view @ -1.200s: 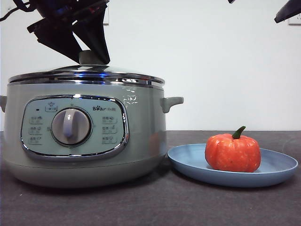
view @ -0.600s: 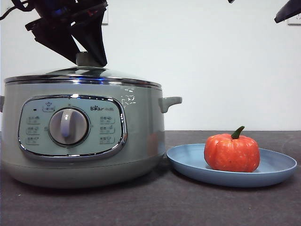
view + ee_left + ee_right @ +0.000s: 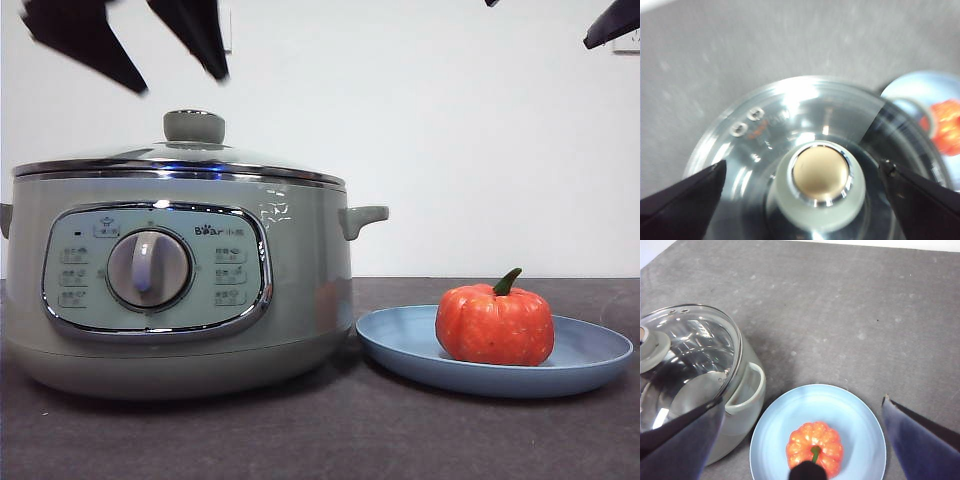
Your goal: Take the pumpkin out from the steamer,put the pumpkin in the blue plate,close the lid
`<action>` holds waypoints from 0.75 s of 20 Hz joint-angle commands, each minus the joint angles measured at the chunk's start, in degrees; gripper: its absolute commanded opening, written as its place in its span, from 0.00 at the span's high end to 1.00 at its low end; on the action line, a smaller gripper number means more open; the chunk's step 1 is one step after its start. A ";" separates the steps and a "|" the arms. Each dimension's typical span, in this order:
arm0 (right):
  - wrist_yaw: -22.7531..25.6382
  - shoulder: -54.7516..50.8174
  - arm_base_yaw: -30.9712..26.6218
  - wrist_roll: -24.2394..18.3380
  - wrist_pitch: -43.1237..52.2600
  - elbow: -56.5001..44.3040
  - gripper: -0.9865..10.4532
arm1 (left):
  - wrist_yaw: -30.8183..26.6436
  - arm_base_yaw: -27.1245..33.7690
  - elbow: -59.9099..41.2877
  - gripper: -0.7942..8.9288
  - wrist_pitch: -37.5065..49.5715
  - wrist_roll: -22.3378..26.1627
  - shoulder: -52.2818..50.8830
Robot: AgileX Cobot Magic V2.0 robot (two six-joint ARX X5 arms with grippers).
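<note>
Left gripper [image 3: 170,60] is hovering above the lid [image 3: 180,155], jaws spread wide and holding nothing; in the left wrist view the two black tips are sitting either side of the knob [image 3: 820,176] with clear gaps, touching neither it nor the glass. Front view is showing the tips blurred, a gap of bare wall between them and the knob top.

Right gripper [image 3: 805,440] is sitting high above the blue plate [image 3: 860,430], jaws also wide apart and empty. In the front view it is showing only as a black tip at the top right corner.

Lid is seated on the steamer [image 3: 300,290]: domed clear glass, chrome rim, round pale green knob with a shiny ring and a tan centre. Steamer is a round sage-green pot with chrome band, stubby side handles, and a chrome-framed front panel carrying a round dial [image 3: 149,269].

The pumpkin [image 3: 494,325] is resting upright in the blue plate, about in the middle, orange-red and ribbed with a curved dark green stem. Plate is shallow, matte, light blue, standing just beside the steamer, rim close to the pot wall; cannot tell whether they are touching.

Both are standing on a dark grey speckled table [image 3: 330,430], plain white wall behind. Nothing is lying between the left gripper and the knob.
</note>
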 commanded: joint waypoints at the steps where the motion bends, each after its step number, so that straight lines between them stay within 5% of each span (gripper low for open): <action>1: 0.15 -0.13 0.04 0.20 0.26 -0.55 0.45 | -0.02 -0.28 0.13 0.40 -2.12 -0.33 -4.63; 4: 0.22 -0.11 0.04 -3.02 0.28 -0.55 0.65 | -0.35 -0.26 0.11 0.60 -5.27 0.09 -10.05; 6: 0.33 -0.22 0.04 -4.26 0.35 -0.59 0.85 | -0.59 -0.26 -0.02 0.91 -7.91 1.51 -12.04; 7: 0.39 -0.68 0.04 -4.33 0.70 -0.87 0.94 | -0.61 -0.26 -0.35 0.92 -8.44 1.53 -12.79; 15: 0.37 -16.72 0.26 -1.31 17.00 -21.68 0.92 | -5.33 -0.26 -26.71 0.93 6.36 -2.45 -34.14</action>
